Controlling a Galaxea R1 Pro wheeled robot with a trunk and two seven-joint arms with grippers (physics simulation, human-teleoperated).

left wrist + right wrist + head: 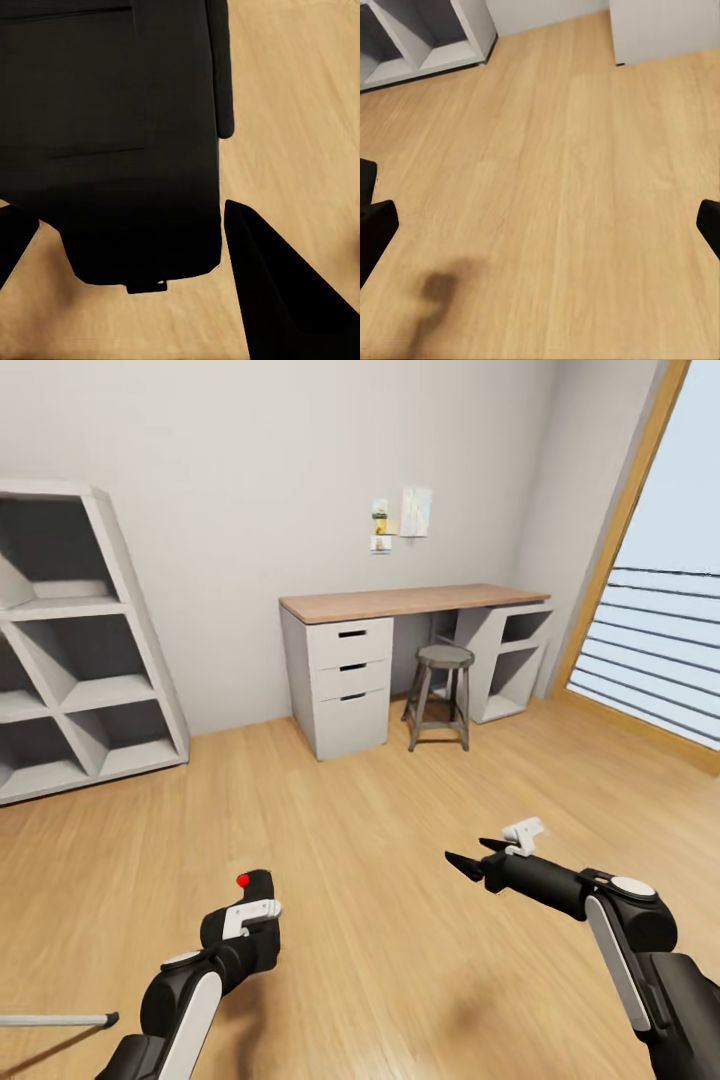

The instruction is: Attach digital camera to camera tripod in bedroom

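Underfoot, the wood plank floor spreads pale and glossy across the whole room, its grain running toward a plain light grey wall. At the right a tall window in a slanted wooden frame shows horizontal rails outside. Against the wall on the left stands a grey shelf unit with slanted dividers and a leaning side. Further right is the bench, a wooden top on a white three-drawer block and an open-shelved support, with a small round stool of dark metal tucked beneath and a few paper notes pinned above.

From the head view, both black arms reach forward over the floor. The left gripper grasps the digital camera, a small black box with a red dot on top, held low above the planks. The left wrist view adds what the head view hides: the camera's flat matte body sits between the two dark fingers, which press on its sides. The right gripper is released, its pointed fingers spread with nothing between them; its wrist view shows the finger tips wide apart over bare boards and a soft shadow.

At the lower left edge of the head view lies a thin silver rod with a black tip, too cropped to identify.
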